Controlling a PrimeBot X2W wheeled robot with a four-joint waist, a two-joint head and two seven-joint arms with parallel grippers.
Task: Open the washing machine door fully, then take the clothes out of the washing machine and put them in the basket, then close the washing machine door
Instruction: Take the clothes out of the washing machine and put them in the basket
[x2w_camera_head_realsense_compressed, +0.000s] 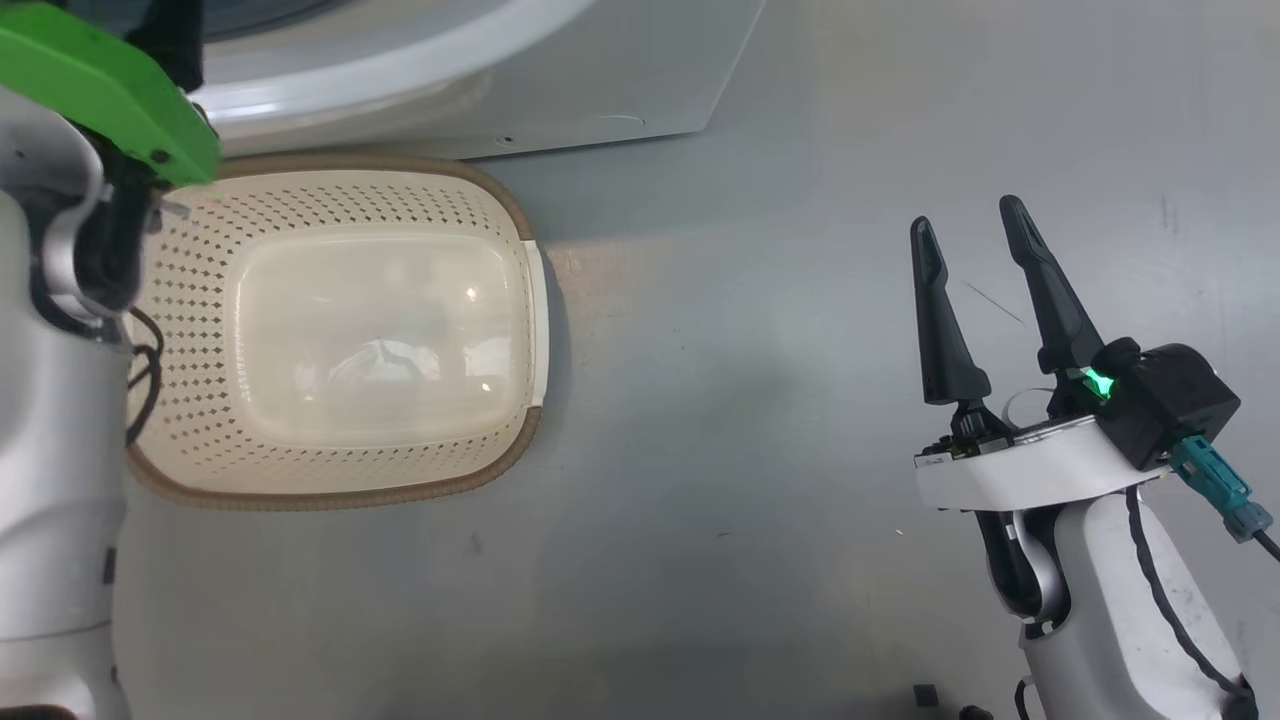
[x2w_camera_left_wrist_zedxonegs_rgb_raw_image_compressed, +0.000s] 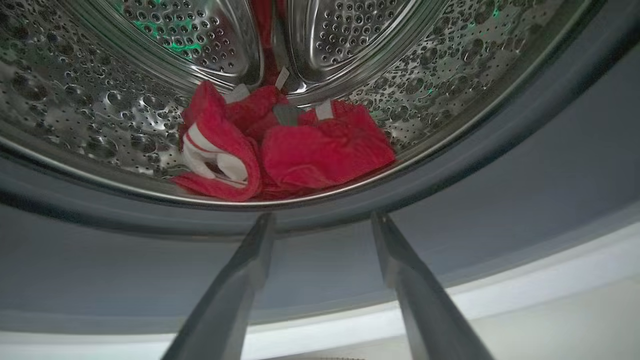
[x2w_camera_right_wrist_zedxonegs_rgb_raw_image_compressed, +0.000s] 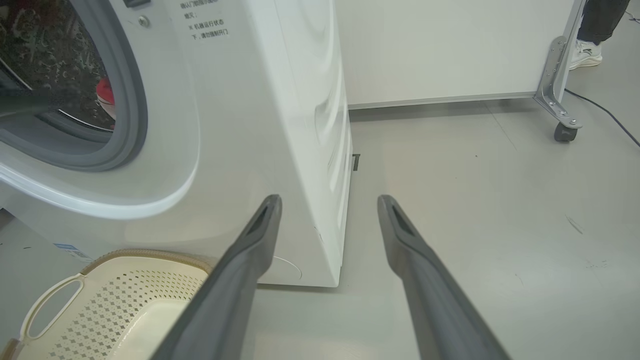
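Note:
The clothes, a red bundle with white stripes, lie at the bottom of the steel drum of the washing machine; a bit of the clothes also shows through the drum mouth. My left gripper is open and empty at the grey rubber ring, fingers pointing at the clothes and short of them. The cream basket sits empty on the floor in front of the washing machine. My right gripper hovers open and empty over bare floor, right of the basket. The washing machine door is out of view.
My left forearm with its green cover overlaps the basket's left side. Right of the machine, a white panel stands on a caster frame with a cable and a person's shoe beside it.

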